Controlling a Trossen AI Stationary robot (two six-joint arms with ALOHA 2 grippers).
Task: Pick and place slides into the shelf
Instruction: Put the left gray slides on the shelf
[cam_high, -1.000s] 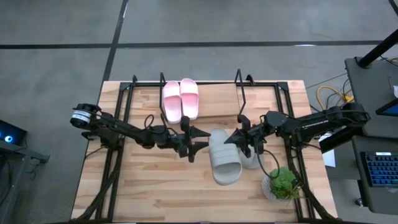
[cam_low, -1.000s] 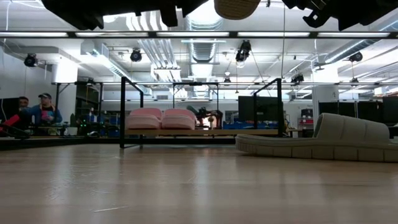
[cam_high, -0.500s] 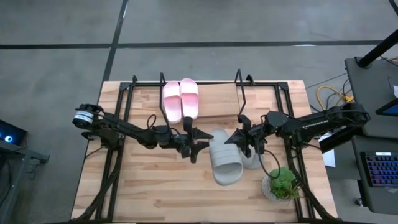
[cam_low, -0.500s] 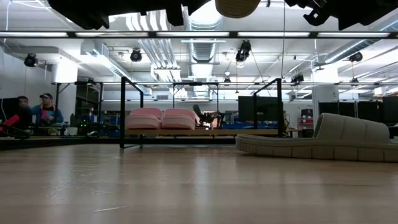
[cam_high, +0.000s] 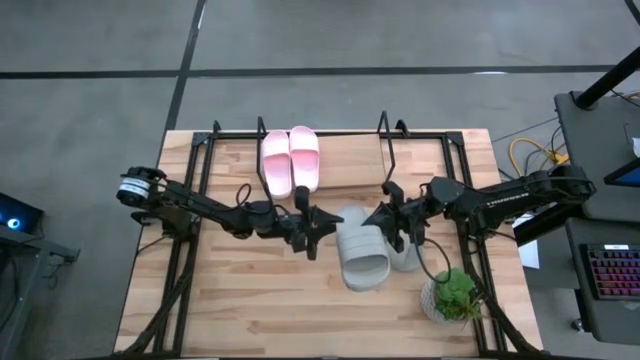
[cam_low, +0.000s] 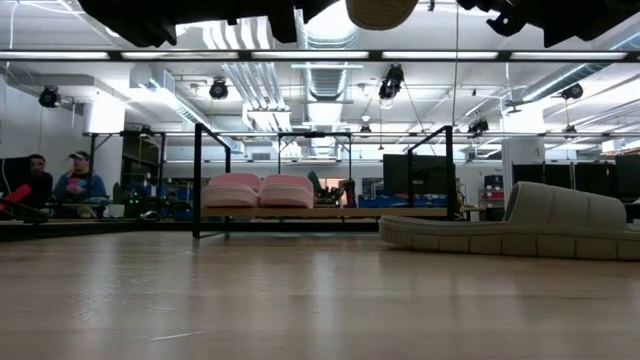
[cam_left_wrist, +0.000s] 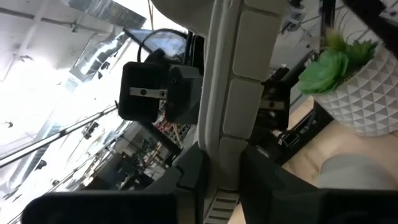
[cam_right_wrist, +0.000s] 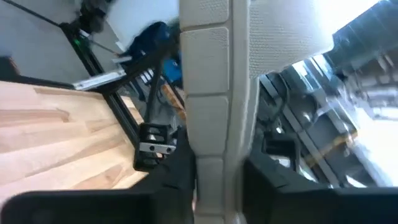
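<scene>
One grey slide is gripped at opposite edges by the left gripper and right gripper; pink slides are shelved.

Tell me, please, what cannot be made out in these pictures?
- Second grey slide: high view, mostly hidden beneath the right claw and the raised grey slide.
- Raised slide in the low view: cut off by the top edge.
- Both wrist views: the slide's edge fills the middle, hiding the fingertips.

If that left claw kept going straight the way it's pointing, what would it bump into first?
Most likely the right gripper. The left gripper is already clamped on the lifted grey slide, and the other claw grips its opposite side straight ahead.
</scene>
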